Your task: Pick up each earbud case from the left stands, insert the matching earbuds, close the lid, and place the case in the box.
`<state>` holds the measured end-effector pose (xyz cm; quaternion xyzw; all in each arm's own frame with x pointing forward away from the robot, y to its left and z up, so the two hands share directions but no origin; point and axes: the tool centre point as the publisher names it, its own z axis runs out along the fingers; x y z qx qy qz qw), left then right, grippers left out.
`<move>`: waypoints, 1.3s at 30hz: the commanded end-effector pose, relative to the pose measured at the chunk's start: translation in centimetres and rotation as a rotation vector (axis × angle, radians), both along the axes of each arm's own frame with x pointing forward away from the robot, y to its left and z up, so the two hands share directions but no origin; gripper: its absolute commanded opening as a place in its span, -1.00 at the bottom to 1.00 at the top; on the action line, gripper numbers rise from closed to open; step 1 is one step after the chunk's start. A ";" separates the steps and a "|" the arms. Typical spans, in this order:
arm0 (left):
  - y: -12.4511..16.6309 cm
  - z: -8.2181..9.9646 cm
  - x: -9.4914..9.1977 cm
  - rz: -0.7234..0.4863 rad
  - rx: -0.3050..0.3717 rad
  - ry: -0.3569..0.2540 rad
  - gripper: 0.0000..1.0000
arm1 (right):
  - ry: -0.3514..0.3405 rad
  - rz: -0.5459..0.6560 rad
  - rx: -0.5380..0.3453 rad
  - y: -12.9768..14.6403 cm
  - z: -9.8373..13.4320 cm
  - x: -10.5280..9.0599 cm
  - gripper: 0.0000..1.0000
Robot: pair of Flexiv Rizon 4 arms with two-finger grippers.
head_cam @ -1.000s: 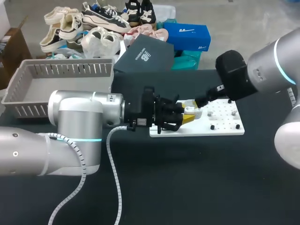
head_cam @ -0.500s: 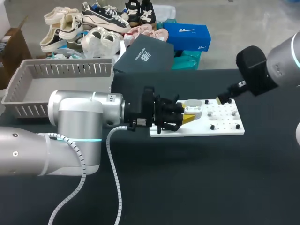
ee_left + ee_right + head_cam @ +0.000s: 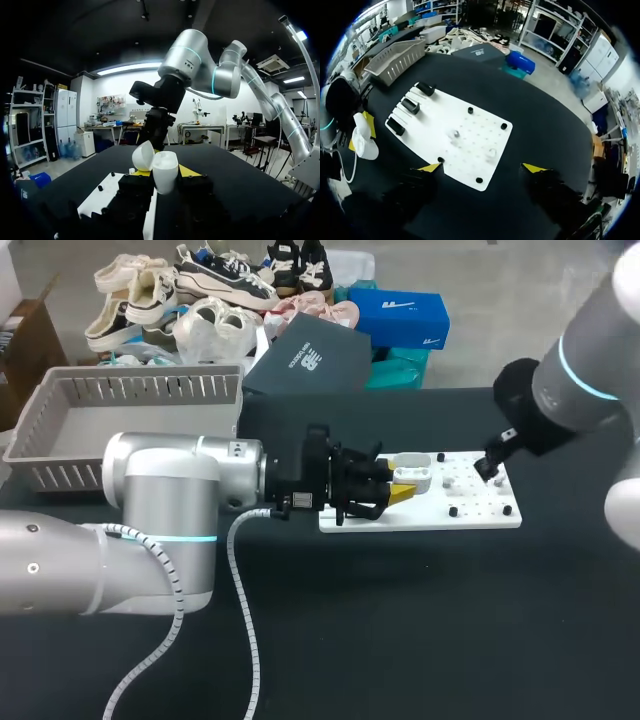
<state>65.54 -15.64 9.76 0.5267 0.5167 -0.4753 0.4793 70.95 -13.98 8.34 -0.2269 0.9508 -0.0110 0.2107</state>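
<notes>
The jaws of the left arm grip the white earbud case from two sides, its lid standing open, just above the left end of the white board on the desk. The jaws of the right arm are spread wide and hold nothing, hanging over the right part of the board, where two small earbuds lie. A grey basket sits at the desk's back left, well apart from the case.
</notes>
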 end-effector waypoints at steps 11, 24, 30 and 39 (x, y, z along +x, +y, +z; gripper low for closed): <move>0.0 -0.1 0.0 0.001 -0.002 -0.001 -1.00 | -0.078 -0.192 -0.374 -0.1 -2.5 1.5 0.82; 0.0 -0.1 0.0 0.001 -0.002 -0.001 -1.00 | -0.055 -0.199 -0.378 -0.5 -3.7 2.2 0.34; 0.0 -0.1 0.0 0.001 -0.002 -0.001 -1.00 | -0.032 -0.195 -0.380 -0.4 -4.5 2.7 -0.02; 0.0 -0.1 0.0 0.001 -0.002 -0.001 -1.00 | -0.004 -0.196 -0.371 -0.3 -5.4 3.3 -0.07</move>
